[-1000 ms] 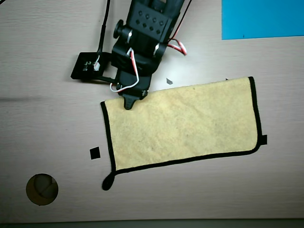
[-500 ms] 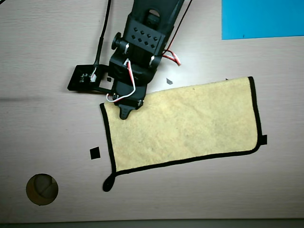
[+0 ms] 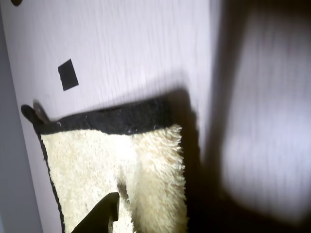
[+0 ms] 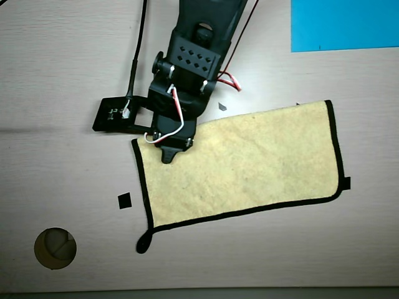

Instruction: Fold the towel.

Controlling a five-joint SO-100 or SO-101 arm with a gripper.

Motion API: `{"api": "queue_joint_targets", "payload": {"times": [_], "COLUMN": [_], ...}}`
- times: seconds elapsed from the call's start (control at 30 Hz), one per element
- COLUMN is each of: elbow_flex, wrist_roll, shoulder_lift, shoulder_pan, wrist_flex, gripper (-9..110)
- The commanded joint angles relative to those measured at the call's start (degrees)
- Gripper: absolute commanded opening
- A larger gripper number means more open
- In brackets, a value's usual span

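Note:
The pale yellow fuzzy towel [image 4: 249, 165] lies folded in half on the table, with black trim on its left, bottom and right edges and a black loop [image 4: 143, 242] at the bottom left corner in the overhead view. My gripper [image 4: 168, 153] is over the towel's upper left corner, one dark fingertip on the cloth. In the wrist view the towel [image 3: 87, 165] fills the lower left, its loop [image 3: 29, 112] at the left, and a dark fingertip [image 3: 104, 213] rests on the pile. The other finger is hidden, so I cannot tell how the jaws stand.
A flat bright blue sheet [image 4: 344, 25] lies at the top right of the overhead view. A small black square [image 4: 124, 200] sits left of the towel, also in the wrist view [image 3: 68, 74]. A round hole [image 4: 55, 248] is in the table at lower left. A black bracket [image 4: 118, 115] sits beside the arm.

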Motion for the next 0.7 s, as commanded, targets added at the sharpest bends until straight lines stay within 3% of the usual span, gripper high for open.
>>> {"api": "queue_joint_targets", "payload": {"times": [0.0, 0.23, 0.67], "elbow_flex": [-2.72, -3.34, -3.08], "wrist_roll": [-1.41, -1.76, -12.48], "shoulder_lift": [1.85, 2.46, 8.61], "shoulder_pan": [-2.55, -3.78, -3.78], "wrist_flex": [-1.14, -1.32, -4.39], "gripper": [9, 0, 0]}}
